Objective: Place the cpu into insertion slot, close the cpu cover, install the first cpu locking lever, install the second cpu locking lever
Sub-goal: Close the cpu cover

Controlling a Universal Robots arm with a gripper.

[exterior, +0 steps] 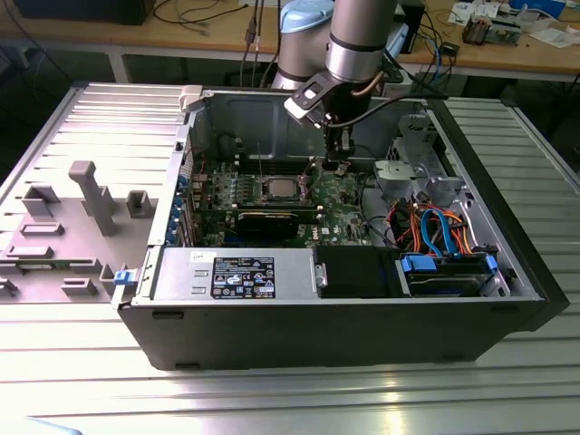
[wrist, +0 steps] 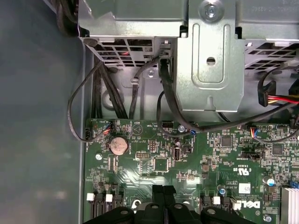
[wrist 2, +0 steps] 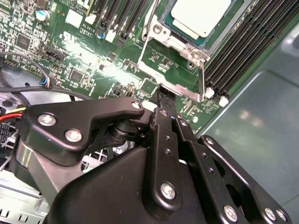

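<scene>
in the second wrist view the cpu point(wrist 2: 201, 16), beyond the gripper point(wrist 2: 167, 99), is cut off by the picture's edge. the fingertips point(wrist 2: 162, 106) hide the cpu cover point(wrist 2: 175, 43) edge just ahead of them, so contact cannot be told.

Open case point(exterior: 362, 335) lying on ribbed surface point(exterior: 272, 399). Inside, green board point(exterior: 340, 213) with silvery cpu point(exterior: 279, 188) set flat in it, long black card point(exterior: 272, 222) just beside. From above, arm point(exterior: 358, 41) reaching down, fingers point(exterior: 338, 156) over the board, near the cpu toward the exterior view's right. Grey fixtures point(exterior: 95, 195) at the exterior view's left.
</scene>
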